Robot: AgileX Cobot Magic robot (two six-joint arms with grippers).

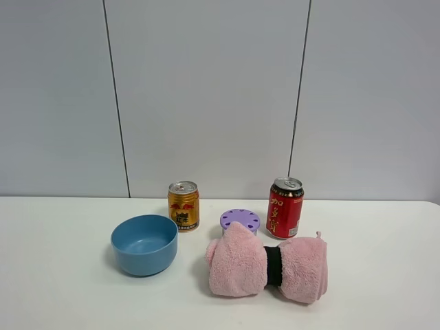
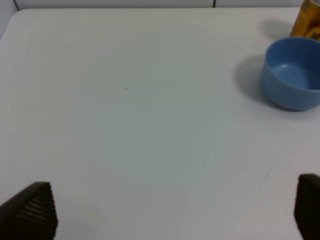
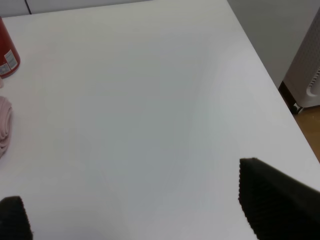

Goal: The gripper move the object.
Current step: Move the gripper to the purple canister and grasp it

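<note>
The small tub with the lilac lid (image 1: 240, 220) stands on the white table between the gold can and the red can, right behind a rolled pink towel that hides its lower part. Neither gripper shows in the exterior high view. In the left wrist view my left gripper (image 2: 170, 210) is open and empty over bare table, its black fingertips (image 2: 30, 212) far apart. In the right wrist view my right gripper (image 3: 145, 210) is open and empty near the table's right edge. The tub shows in neither wrist view.
A blue bowl (image 1: 144, 244) sits left of the tub, also in the left wrist view (image 2: 292, 75). A gold can (image 1: 183, 205) and a red can (image 1: 284, 207) flank the tub. The pink towel (image 1: 268, 265) with a black band lies in front.
</note>
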